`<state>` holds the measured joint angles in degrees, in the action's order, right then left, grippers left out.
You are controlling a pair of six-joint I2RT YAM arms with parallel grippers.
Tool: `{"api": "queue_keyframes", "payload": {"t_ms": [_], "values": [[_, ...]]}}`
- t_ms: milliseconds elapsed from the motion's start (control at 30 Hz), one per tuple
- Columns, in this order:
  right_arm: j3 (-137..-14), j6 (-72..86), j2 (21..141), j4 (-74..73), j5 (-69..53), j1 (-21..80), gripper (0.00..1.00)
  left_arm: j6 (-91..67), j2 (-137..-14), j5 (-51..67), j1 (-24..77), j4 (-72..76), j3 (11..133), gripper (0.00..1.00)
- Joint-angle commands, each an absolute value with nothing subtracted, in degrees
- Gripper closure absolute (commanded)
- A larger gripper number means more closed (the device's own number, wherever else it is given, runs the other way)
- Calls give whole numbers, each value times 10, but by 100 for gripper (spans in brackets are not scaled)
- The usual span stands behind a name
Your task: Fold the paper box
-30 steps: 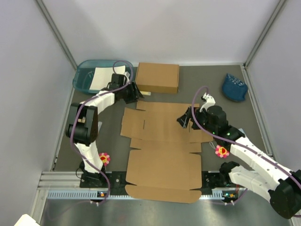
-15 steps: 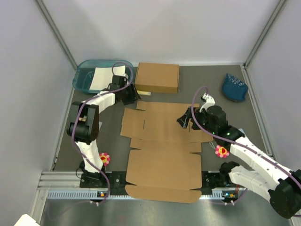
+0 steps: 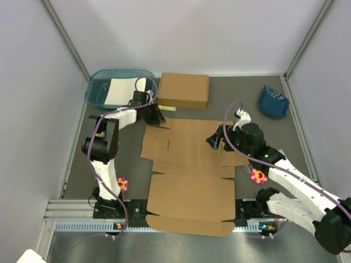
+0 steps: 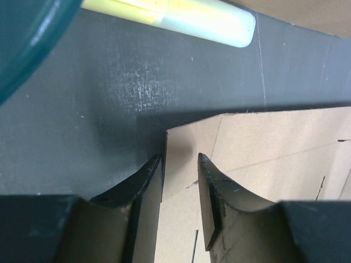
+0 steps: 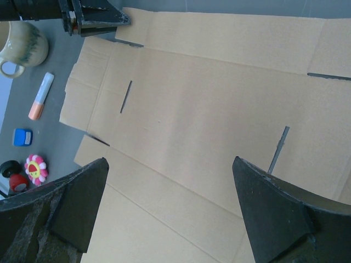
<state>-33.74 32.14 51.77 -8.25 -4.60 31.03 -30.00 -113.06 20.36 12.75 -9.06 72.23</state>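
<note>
Straddling a corner flap of the paper box [image 3: 189, 150], left gripper [image 4: 178, 159] narrowed but unclamped, right gripper [image 5: 169, 164] wide above it.

A lab test cell: pale grey panel walls [image 3: 192, 33] on aluminium struts [image 3: 64, 37] enclose a dark grey matted tabletop [image 3: 236, 90].

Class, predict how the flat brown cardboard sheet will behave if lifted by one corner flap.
The paper box likely sags along its score lines: it is a wide, thin sheet. Probably light, so a push may slide it. The corner flap at the left gripper probably bends first.
</note>
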Motion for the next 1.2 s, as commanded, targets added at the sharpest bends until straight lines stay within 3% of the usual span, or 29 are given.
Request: {"api": "queue_keyframes", "payload": {"t_ms": [0, 133, 267, 567, 800, 1000, 1167], "values": [[-348, 321, 512, -72, -45, 313, 3, -270, -1119, 221, 139, -69, 715, 65], [-344, 323, 506, -74, -44, 312, 3, -258, -1115, 220, 149, -73, 710, 78], [-345, 322, 497, -77, -40, 313, 3, -249, -1094, 201, 156, -75, 704, 99], [-379, 298, 480, -112, -14, 313, 3, -199, -953, 84, 185, 21, 601, 100], [-417, 284, 501, -115, -4, 313, 4, -150, -816, -61, 271, 362, 320, 100], [-465, 264, 544, -121, 34, 312, 9, -143, -789, -177, 336, 480, 227, 100], [-505, 216, 612, -132, 43, 313, 12, -99, -812, -257, 407, 702, 135, 100]]}}
